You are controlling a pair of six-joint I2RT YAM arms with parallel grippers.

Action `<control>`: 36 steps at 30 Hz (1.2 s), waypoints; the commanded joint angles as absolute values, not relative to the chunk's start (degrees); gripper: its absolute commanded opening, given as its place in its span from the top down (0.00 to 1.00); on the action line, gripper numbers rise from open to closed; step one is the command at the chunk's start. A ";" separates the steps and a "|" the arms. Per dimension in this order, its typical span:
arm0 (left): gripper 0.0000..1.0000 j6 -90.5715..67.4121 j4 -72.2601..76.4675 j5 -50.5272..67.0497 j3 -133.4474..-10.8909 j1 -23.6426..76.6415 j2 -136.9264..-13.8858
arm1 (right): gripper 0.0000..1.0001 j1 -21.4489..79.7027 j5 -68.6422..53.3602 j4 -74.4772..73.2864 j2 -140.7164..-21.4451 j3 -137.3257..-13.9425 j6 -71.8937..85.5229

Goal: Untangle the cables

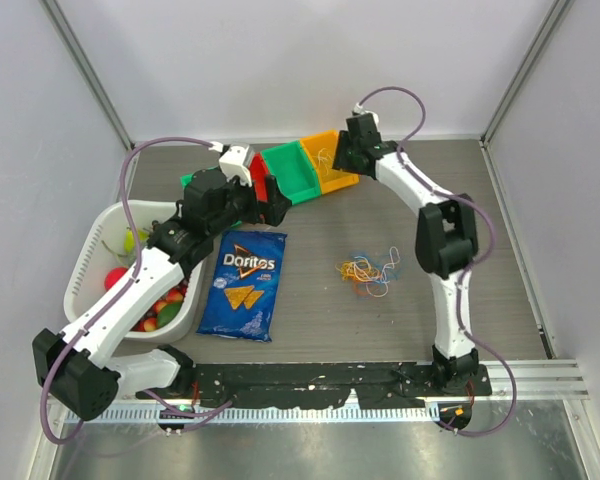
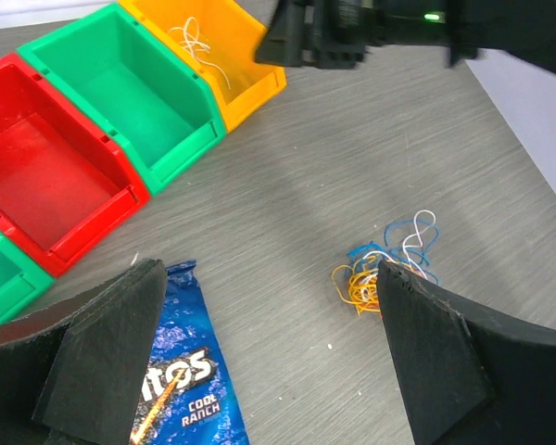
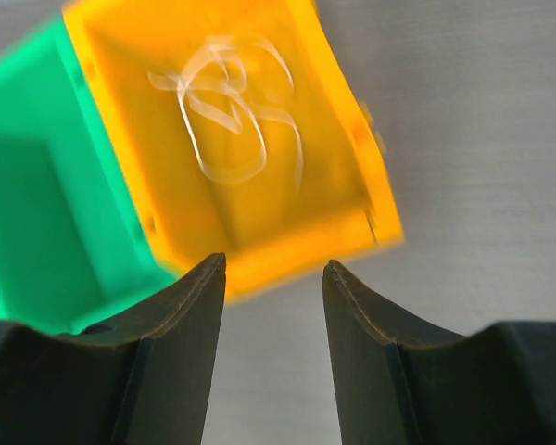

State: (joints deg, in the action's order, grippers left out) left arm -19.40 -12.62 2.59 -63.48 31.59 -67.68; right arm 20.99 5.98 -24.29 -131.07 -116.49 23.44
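Black fingers of the right pincer (image 3: 274, 267) fill the bottom of its wrist view. They stand partly apart with nothing between them, poised over the near wall of the yellow bin (image 3: 278, 232). A few white loops (image 3: 227, 111) lie on that bin's floor, and the green bin (image 3: 37, 185) sits hard against its left side. The rest of the cables (image 1: 368, 270), a small knot of orange, yellow, blue and white strands, lies on the bench (image 1: 320, 230), right of the crisp bag (image 1: 242, 285) and well apart from the bins. The left pincer (image 2: 267, 278) hangs fully open and empty over the bench near the red bin (image 2: 46, 176), looking toward the knot. The step in hand appears to be dropping off one freed strand and going back for another. To do that well, the right pincer should rise straight clear of the bin wall and make sure no loop clings to a finger. It should then take a single strand that sticks out at the knot's edge, such as a blue or white one on the far right side, and draw it out slowly. The left pincer could pin the remainder if the whole knot starts to lift. The bag reads "Doritos" from above and "COOL RANCH" in the left wrist view; no other writing is legible.
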 commanded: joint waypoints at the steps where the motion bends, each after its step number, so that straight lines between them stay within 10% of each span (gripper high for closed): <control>1: 0.00 -20.30 -9.49 6.23 -63.63 31.64 -69.34 | 0.48 21.53 8.79 -22.95 -106.85 -97.87 21.80; 7: 0.00 -23.11 -10.10 15.54 -65.65 33.48 -76.98 | 0.47 21.45 3.00 -19.43 -83.45 -62.02 24.78; 13: 0.30 -24.87 -12.66 22.58 -69.17 41.99 -88.84 | 0.48 20.83 1.49 -20.48 -67.36 -44.68 31.44; 25: 0.60 -35.77 -14.49 12.32 -78.56 50.09 -105.20 | 0.57 20.21 -5.44 -12.57 -64.16 -34.90 36.65; 36: 0.62 -42.27 -13.36 4.66 -81.12 52.12 -109.42 | 0.59 20.21 -6.42 -10.20 -62.23 -31.91 36.04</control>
